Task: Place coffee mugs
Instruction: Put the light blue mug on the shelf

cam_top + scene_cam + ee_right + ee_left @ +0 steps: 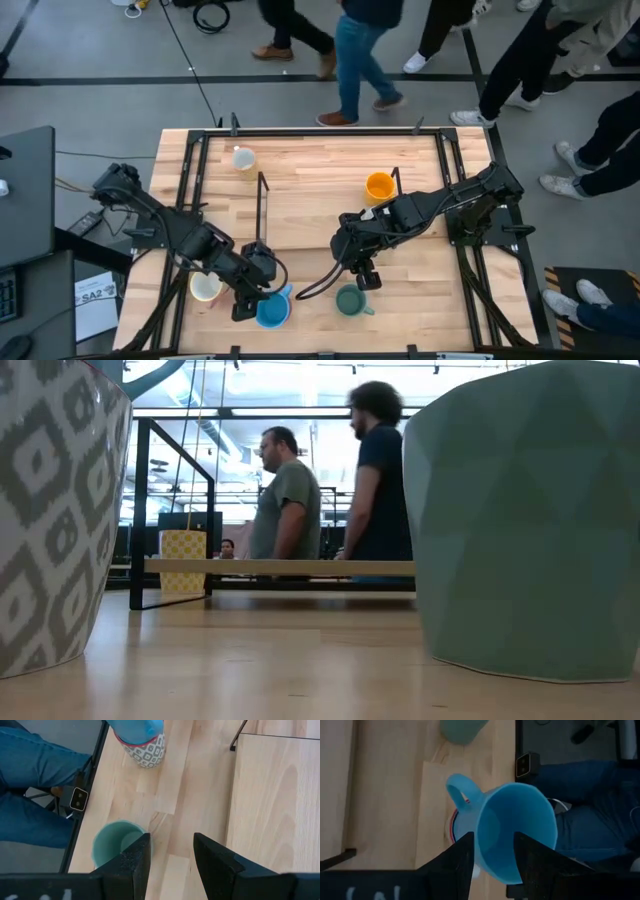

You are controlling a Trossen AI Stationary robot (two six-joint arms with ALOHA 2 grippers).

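Observation:
A blue mug [515,830] sits tilted on top of a grey-and-white patterned mug [145,747] near the table's front edge; the blue mug also shows in the high view [273,310]. My left gripper [492,860] is open just above it, one finger over its opening and one outside the rim on the handle side; I cannot tell whether they touch. My right gripper [172,855] is open and empty over bare table beside a teal mug [116,849], which stands upright [350,300].
A cream mug [205,287] stands left of the blue one. An orange mug [379,186] and a pale mug [243,158] stand toward the far side. A thin black frame [262,200] stands mid-table. People walk beyond the far edge.

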